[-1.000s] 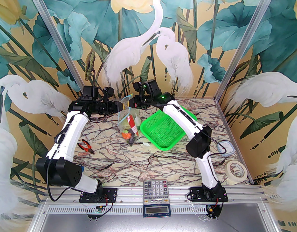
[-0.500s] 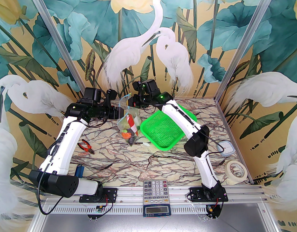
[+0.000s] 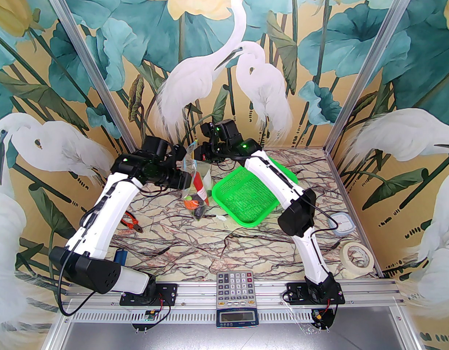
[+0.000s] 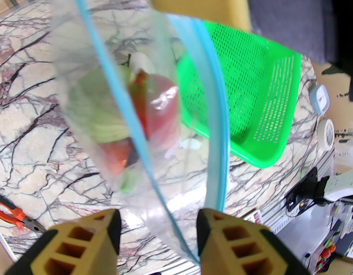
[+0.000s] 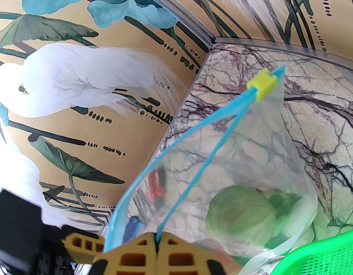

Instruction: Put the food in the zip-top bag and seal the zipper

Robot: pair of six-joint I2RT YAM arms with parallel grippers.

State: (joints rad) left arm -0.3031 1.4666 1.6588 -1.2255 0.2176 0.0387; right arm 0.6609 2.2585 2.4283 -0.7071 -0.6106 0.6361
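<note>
One pinch, my right gripper (image 5: 157, 243) clamped on the zipper (image 5: 210, 159), carries the zip-top bag (image 5: 279, 153) at twelve o'clock while my left gripper (image 4: 157, 219) gapes, so a slip could spill the food (image 5: 239, 216).

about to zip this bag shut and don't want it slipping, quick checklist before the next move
1. right gripper clamped on the zip-top bag at its lip: ok
2. left gripper open, with the bag's edge between its fingers: ok
3. food inside the bag: ok, but a pale piece lies beside the green basket; whether it is food: cannot tell
4. zipper sealed: not ok, its two strips stand apart
5. yellow slider at the zipper's far end: ok
</note>
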